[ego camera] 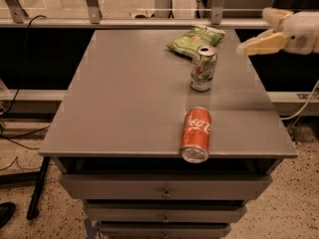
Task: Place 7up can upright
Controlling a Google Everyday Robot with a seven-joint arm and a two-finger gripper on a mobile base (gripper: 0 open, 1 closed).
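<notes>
We find the 7up can [204,67] standing upright on the grey table top [124,98], towards the right rear of the surface. It sits just in front of the green chip bag [195,38] and well apart from the red Coca-Cola can [196,133], which lies on its side at the front edge with its end overhanging the drawers [164,188].

The gripper [253,30] hangs above the table's right rear corner, clear of the 7up can and to its right. Its two cream fingers are spread and carry nothing.

We judge the placing step complete, since the can rests on its base with nothing touching it.

Handling notes, should a further grasp be needed:

1. We expect the can to be light. A dark patch shows on its top, but we cannot tell whether it is opened.
2. Thin aluminium walls dent under heavy squeeze, so we advise moderate closing force.
3. The painted surface looks smooth and likely slippery, so we take hold around the mid-body, with the fingers on opposite sides of the cylinder.
4. We avoid the rim and the tapered shoulder, where the pads would slide off.
5. A tall, narrow can tips easily, so we approach level and avoid nudging it sideways.
</notes>
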